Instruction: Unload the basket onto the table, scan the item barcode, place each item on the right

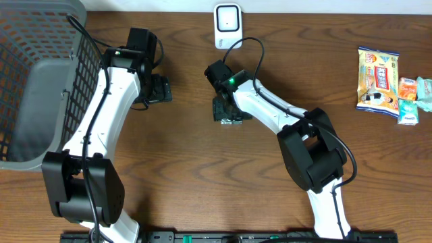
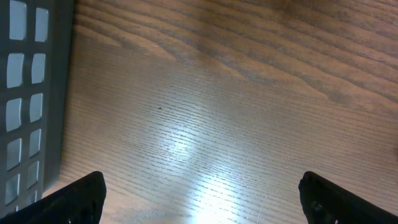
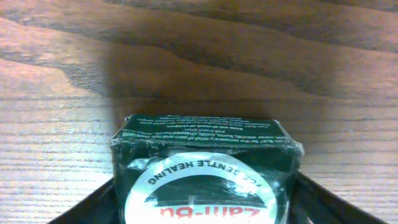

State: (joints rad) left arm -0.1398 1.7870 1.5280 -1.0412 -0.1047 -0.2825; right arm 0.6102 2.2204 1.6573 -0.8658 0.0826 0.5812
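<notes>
Wooden worktop (image 1: 189,169): right arm reaches forward-left, right end effector (image 1: 227,108) straddles green box (image 3: 199,134) near scanner (image 1: 227,25), grip unclear. Left arm extends forward, left end effector (image 1: 154,88) spread wide, holding nothing.

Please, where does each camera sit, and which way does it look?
Overhead: above the table, facing down; left arm, right arm, basket, scanner, green box.
Left wrist: on the left arm, facing bare wood beside the basket; own fingers at bottom corners.
Right wrist: facing the green box, own fingers flanking it.
Shared: overhead and right wrist show the box.
</notes>
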